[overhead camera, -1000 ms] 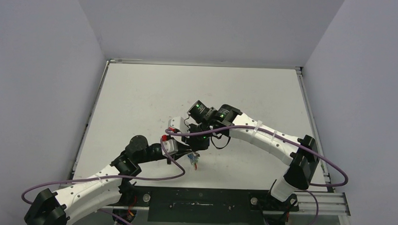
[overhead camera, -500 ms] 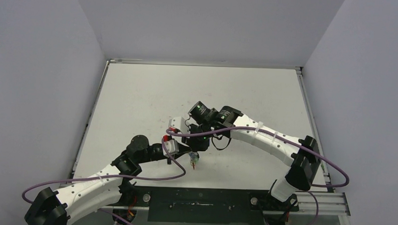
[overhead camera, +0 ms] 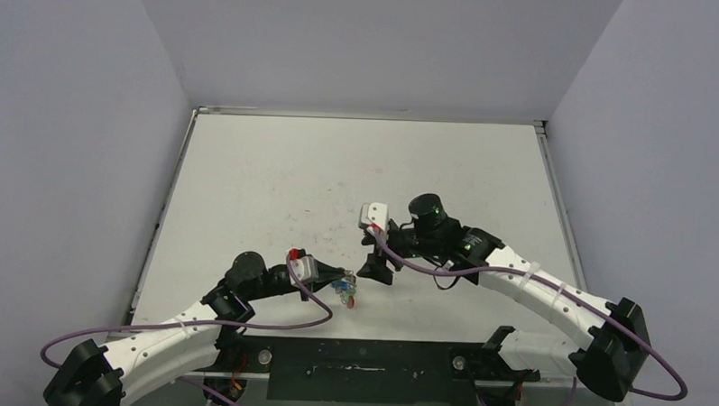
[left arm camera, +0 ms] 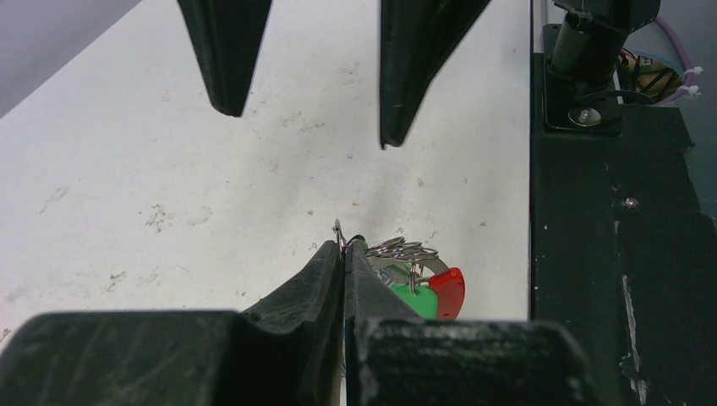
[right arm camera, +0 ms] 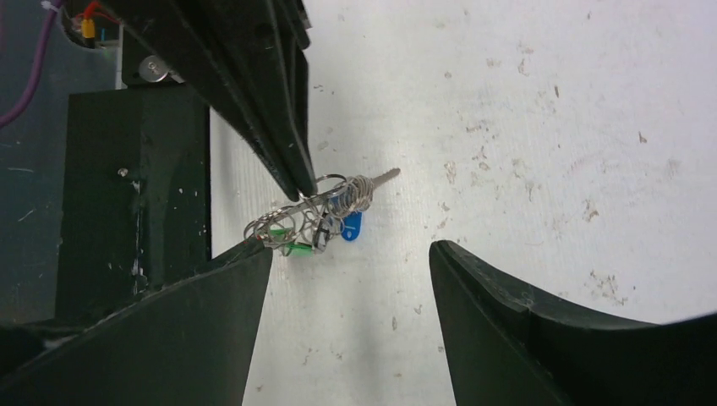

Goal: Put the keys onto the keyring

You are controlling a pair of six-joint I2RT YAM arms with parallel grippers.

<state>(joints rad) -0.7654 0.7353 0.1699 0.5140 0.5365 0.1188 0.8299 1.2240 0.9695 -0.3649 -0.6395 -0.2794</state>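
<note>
The left gripper [left arm camera: 343,247] is pinched shut on a wire turn of the silvery coil keyring [right arm camera: 314,205], near the front edge of the white table [overhead camera: 339,166]. Green- and blue-headed keys [right arm camera: 353,225] sit bunched against the coil. The right gripper [right arm camera: 351,254] faces the bundle, its jaws wide apart.

robot lab — white table [overhead camera: 339,157], plain grey walls [overhead camera: 371,41]

Scuffed white table [overhead camera: 276,164], plain grey walls [overhead camera: 69,157]
</note>
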